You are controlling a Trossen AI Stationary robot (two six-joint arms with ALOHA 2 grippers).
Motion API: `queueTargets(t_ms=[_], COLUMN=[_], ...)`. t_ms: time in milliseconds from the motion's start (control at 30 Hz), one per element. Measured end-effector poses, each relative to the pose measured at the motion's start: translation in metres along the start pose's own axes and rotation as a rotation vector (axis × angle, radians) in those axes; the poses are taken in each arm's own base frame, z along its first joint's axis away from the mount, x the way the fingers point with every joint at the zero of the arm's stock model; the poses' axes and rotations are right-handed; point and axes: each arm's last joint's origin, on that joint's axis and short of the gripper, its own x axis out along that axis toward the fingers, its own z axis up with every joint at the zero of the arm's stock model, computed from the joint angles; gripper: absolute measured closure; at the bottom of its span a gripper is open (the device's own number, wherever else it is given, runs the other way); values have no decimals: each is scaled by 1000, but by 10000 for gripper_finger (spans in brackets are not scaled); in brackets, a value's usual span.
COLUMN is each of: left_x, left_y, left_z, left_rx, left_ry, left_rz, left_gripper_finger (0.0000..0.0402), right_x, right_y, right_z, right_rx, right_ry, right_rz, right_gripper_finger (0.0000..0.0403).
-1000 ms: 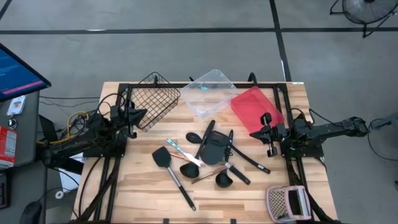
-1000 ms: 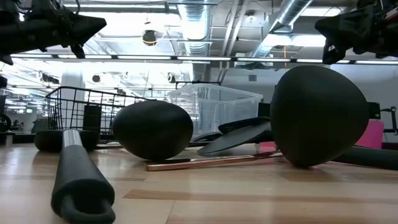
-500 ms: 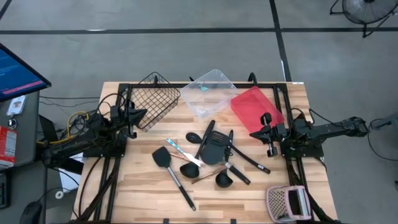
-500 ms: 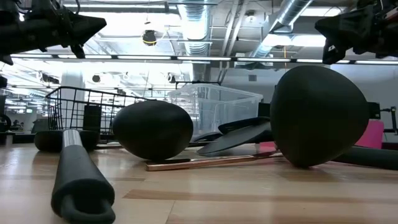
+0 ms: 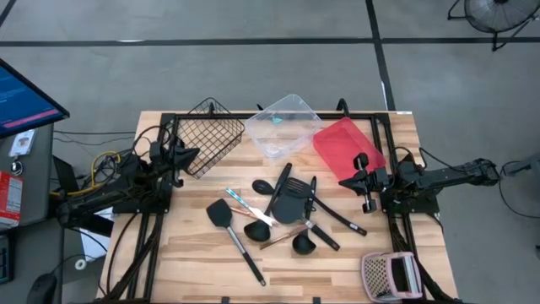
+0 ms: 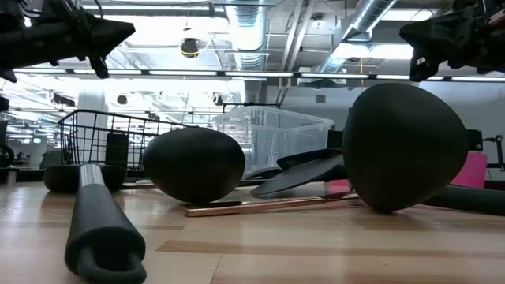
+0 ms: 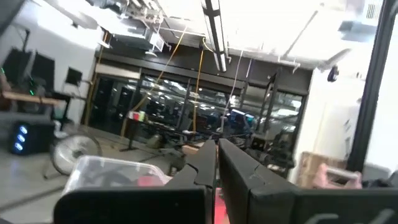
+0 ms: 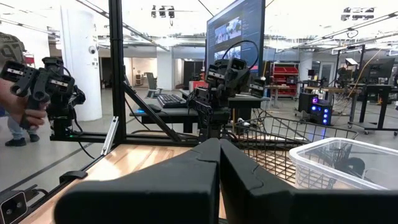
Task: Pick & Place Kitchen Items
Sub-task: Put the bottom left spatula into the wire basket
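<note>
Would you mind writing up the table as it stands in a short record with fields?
utensils: pile of black spatulas, ladles and spoons at mid-table, none held
wire basket: far left, empty
clear tub: far middle
red tray: far right
left gripper: shut, raised beside the wire basket
right gripper: shut, raised at the red tray's near edge
perforated box: near right corner

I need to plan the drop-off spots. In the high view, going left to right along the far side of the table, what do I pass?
Left gripper, shut → black wire basket → clear tub → red tray → right gripper, shut. The kitchen items lie nearer, mid-table.
</note>
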Motion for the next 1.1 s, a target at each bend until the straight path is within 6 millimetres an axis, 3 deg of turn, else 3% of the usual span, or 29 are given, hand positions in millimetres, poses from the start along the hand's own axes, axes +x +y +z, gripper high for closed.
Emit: queueTargets(t_ms=[367, 467, 667, 900, 1100], left_x=[0, 0, -2, 11, 65], left_y=[-2, -2, -6, -30, -53], left_z=[5, 9, 23, 90, 156], left_rx=[-273, -279, -451, -556, -501], left_ry=[-45, -101, -224, -306, -210], left_rz=[-22, 0, -71, -203, -350], left_gripper_finger=[399, 399, 399, 399, 399], right_x=[0, 0, 0, 0, 0], right_y=[-1, -1, -1, -1, -1], right_z=[0, 0, 0, 0, 0], right_rx=[-51, -53, -53, -22, 105], right_ry=[1, 0, 1, -1, -2], right_rz=[-10, -9, -9, -9, -9], right_gripper_finger=[403, 403, 403, 403, 403])
